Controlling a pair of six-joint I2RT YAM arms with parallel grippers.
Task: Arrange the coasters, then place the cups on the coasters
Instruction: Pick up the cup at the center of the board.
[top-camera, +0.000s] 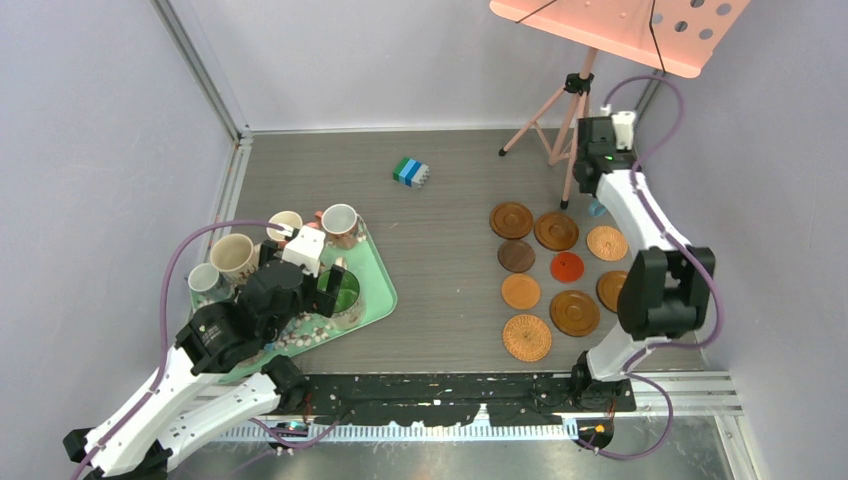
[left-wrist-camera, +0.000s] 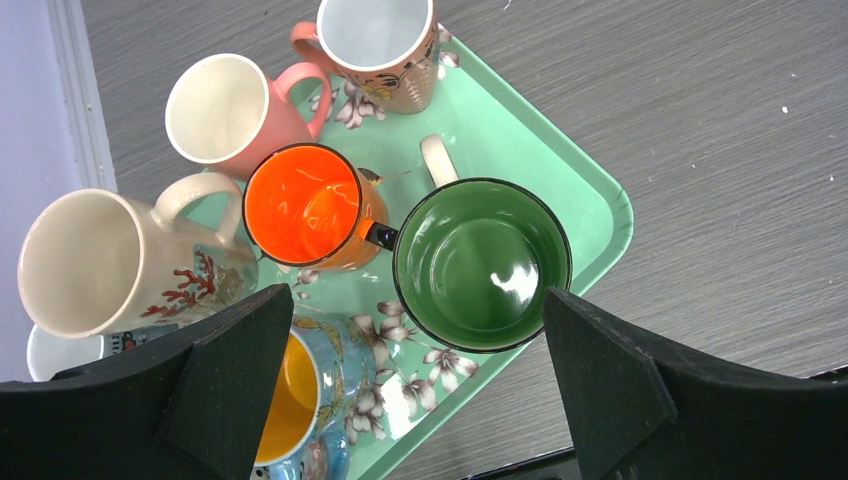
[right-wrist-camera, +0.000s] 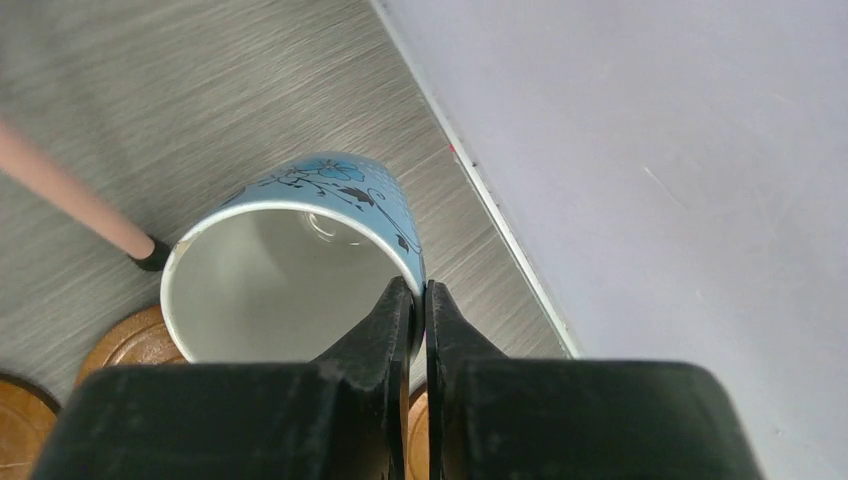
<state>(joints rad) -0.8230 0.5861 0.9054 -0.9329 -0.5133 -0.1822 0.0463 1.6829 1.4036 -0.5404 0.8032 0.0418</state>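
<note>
Several round coasters lie in a cluster at the right, among them dark wood (top-camera: 511, 220), red-orange (top-camera: 567, 267) and woven wicker (top-camera: 527, 337). Several cups crowd the mint tray (left-wrist-camera: 600, 200): green-inside (left-wrist-camera: 480, 262), orange-inside (left-wrist-camera: 302, 205), pink (left-wrist-camera: 222, 110), cream (left-wrist-camera: 85, 262) and yellow-inside (left-wrist-camera: 290, 395). My left gripper (left-wrist-camera: 416, 300) hangs open above the green-inside cup, touching nothing. My right gripper (right-wrist-camera: 420, 290) is shut on the rim of a light blue cup (right-wrist-camera: 290, 280), one finger inside and one outside. A wooden coaster (right-wrist-camera: 130, 340) shows below that cup.
A pink music stand (top-camera: 620, 25) stands at the back right, and one foot (right-wrist-camera: 150, 255) rests beside the blue cup. The right wall (right-wrist-camera: 650, 150) is close. A blue-green toy block (top-camera: 411, 172) lies at the far middle.
</note>
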